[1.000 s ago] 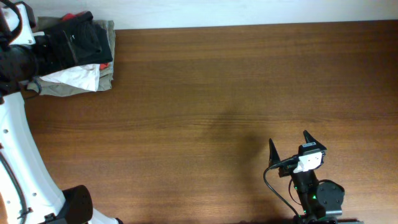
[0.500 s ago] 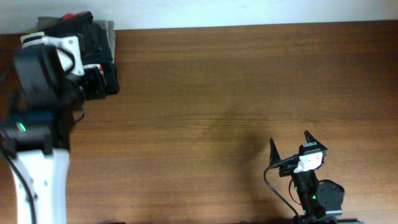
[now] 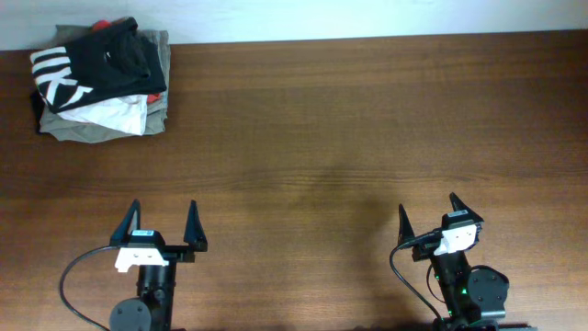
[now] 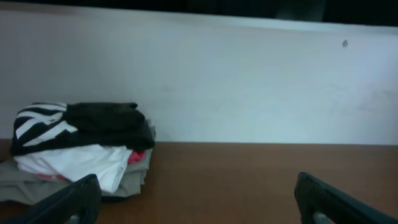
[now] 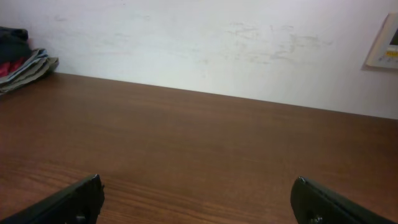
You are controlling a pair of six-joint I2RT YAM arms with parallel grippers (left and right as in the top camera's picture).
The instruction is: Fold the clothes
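The black shirt with white lettering [image 3: 92, 62] lies folded on top of a stack of garments at the table's far left corner; it also shows in the left wrist view [image 4: 87, 124]. My left gripper [image 3: 161, 223] is open and empty near the front left edge, far from the stack; its fingers frame bare wood in the left wrist view [image 4: 199, 202]. My right gripper [image 3: 427, 213] is open and empty at the front right, over bare wood in the right wrist view [image 5: 196, 202].
Under the black shirt lie a white garment [image 3: 115, 114], a red one [image 3: 110, 25] and an olive-grey one [image 3: 158, 51]. The stack's edge shows at far left in the right wrist view [image 5: 22, 62]. A white wall [image 4: 249, 81] runs behind the table's far edge.
My left arm has pulled back from the stack at the far left corner to the front left edge. The black shirt now lies uncovered on top of the stack. The right arm has not moved.
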